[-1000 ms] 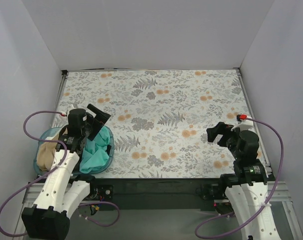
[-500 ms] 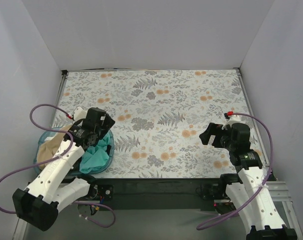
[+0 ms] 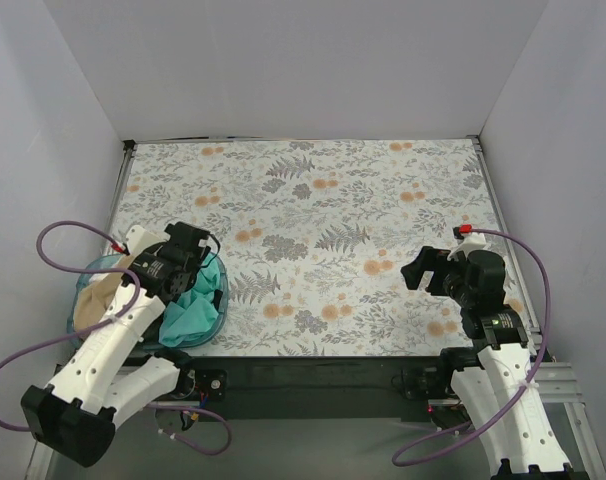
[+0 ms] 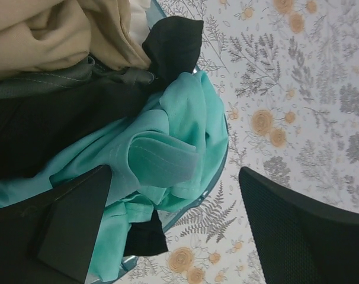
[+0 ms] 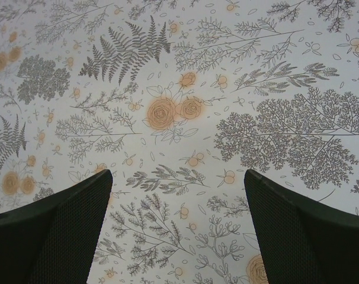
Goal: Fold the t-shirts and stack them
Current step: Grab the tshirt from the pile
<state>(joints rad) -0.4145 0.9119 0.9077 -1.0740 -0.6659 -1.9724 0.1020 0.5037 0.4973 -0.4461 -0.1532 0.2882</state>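
Observation:
The teal-green t-shirt [image 3: 191, 308] lies crumpled in the blue basket [image 3: 219, 300] at the table's near left, partly over the rim. It fills the middle and lower left of the left wrist view [image 4: 179, 142]. The tan-beige t-shirt [image 3: 95, 300] is bunched in the basket's left side, also at the top left of the left wrist view [image 4: 55, 35]. My left gripper [image 3: 181, 262] is open just above the teal shirt, jaws wide and holding nothing. My right gripper [image 3: 425, 268] is open and empty over bare table at the near right.
A dark cloth [image 4: 61, 118] lies between the two shirts in the basket. The floral tablecloth [image 3: 323, 210] covers the table. White walls stand on the left, far and right sides.
My left gripper has shifted a little and turned, still hovering over the teal shirt. My right gripper shifted slightly.

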